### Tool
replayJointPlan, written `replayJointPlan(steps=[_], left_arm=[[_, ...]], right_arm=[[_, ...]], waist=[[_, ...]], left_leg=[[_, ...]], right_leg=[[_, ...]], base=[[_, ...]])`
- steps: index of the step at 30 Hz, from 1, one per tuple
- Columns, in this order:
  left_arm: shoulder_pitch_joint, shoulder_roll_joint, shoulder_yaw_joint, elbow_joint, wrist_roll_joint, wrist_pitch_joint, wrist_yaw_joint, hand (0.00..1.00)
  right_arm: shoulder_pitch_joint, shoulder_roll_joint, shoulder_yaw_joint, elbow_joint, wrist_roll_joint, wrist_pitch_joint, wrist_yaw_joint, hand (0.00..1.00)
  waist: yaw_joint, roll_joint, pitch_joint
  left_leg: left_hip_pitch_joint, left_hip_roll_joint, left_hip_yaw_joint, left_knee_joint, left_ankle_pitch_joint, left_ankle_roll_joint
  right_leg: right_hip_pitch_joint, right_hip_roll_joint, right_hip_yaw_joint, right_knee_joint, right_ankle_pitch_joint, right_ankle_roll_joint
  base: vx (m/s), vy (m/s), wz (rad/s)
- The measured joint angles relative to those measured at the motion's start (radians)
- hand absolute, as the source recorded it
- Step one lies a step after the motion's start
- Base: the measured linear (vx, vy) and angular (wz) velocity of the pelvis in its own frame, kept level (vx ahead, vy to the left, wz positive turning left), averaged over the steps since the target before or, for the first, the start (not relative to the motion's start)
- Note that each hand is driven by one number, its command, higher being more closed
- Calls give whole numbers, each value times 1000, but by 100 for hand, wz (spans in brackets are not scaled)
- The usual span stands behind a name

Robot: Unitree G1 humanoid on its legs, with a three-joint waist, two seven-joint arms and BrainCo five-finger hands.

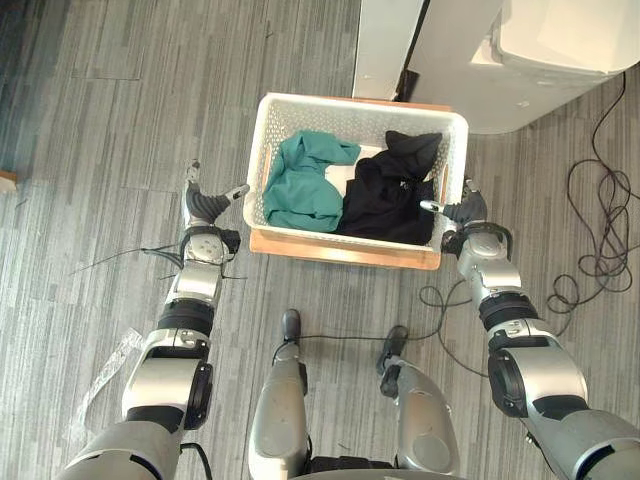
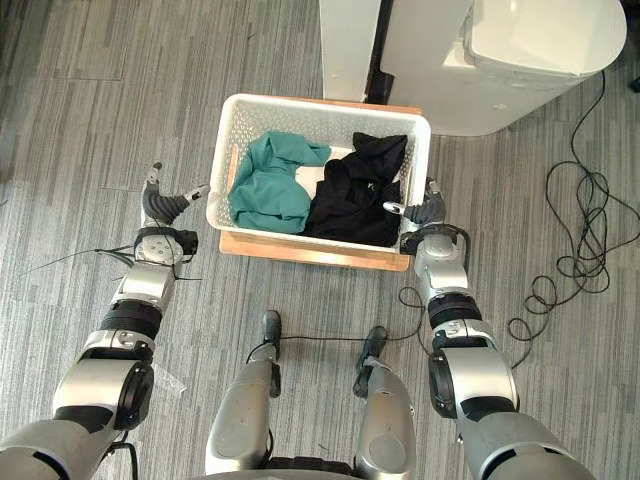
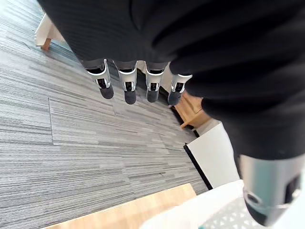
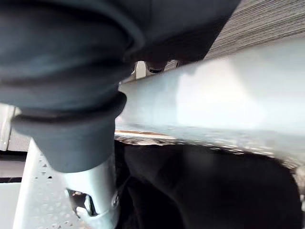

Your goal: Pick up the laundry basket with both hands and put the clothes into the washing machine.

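Basket (image 1: 262,160) sits on a raised wooden stand with clothes (image 1: 380,195) in it, washer (image 1: 560,60) behind on the right, left hand (image 1: 205,206) and right hand (image 1: 466,212) flanking it.

floor (image 1: 100,120): grey striped planks | back: white panel (image 1: 385,45), perhaps a cabinet

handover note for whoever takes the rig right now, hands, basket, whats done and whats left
Left hand: open, beside the left wall of the laundry basket, not gripping it.
Right hand: at the basket's right rim; it has not closed on it.
Basket: sits on a raised wooden stand, holding a teal garment and a black garment. The washing machine stands just beyond it, to the right.
Done: both hands brought to the basket's sides.
Left: grip both sides, lift, carry to the machine, load the clothes.
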Motion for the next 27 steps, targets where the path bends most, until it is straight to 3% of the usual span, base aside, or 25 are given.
replayJointPlan(steps=[8,20,23,27], left_arm=[[-42,-25,-3,99,70,38,0,0],[-175,-46,-38,196,90,58,-2,0],[-191,-46,-32,196,58,58,2,0],[-213,-46,2,172,-64,53,44,0]], right_arm=[[-32,5,-13,22,-50,0,-32,0],[-156,17,-19,146,-49,-6,-32,0],[-156,17,-23,151,-44,-20,-24,0],[-157,26,-39,150,-43,-34,-15,0]], waist=[[-5,-1,8],[-30,-10,16],[-31,-10,16],[-32,-10,16]], left_leg=[[-23,1,-1,20,0,1],[-69,1,4,34,1,4],[-77,1,5,34,1,5],[-81,0,8,33,3,7]], right_leg=[[-19,0,5,9,6,-5],[-57,7,20,-19,46,-6],[-61,8,20,-29,53,-4],[-70,7,20,-27,53,-4]], base=[[-4,0,0],[-18,7,-3],[0,0,0],[9,-3,-2]])
